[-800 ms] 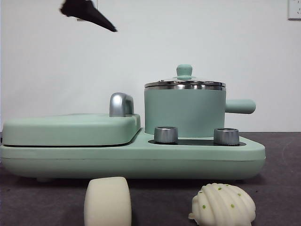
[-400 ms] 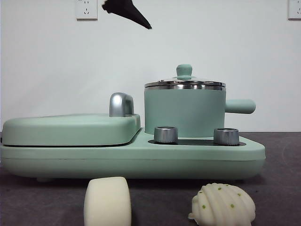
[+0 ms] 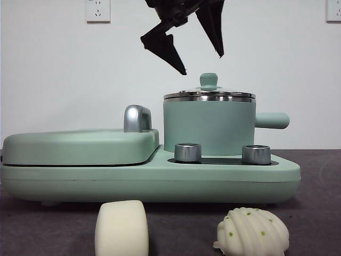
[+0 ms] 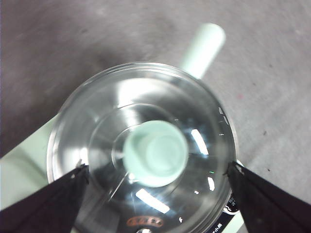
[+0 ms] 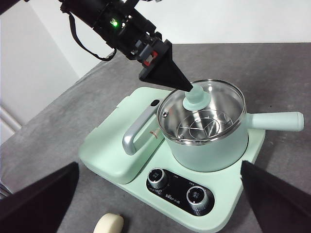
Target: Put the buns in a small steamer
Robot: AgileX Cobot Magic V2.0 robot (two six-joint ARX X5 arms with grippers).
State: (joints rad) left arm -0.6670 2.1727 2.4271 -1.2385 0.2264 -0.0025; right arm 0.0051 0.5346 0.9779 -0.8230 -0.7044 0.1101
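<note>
Overhead, the left gripper (image 3: pixel 202 63) gapes above the lidded steamer (image 3: pixel 209 127) — grey tabletop (image 3: pixel 314 213), white wall (image 3: pixel 53 80).

A mint-green steamer (image 3: pixel 208 127) with steel rim and green-knobbed glass lid (image 4: pixel 155 153) sits mid-frame, a black claw (image 3: pixel 203 64) above, and plain cream (image 3: pixel 121 228) and green-specked ridged buns (image 3: pixel 253 231) on the dark grey tabletop (image 3: pixel 314 224).

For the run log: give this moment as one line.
left gripper: open, above lid knob | small steamer: lid on | buns: on table | right gripper: open, waiting
</note>
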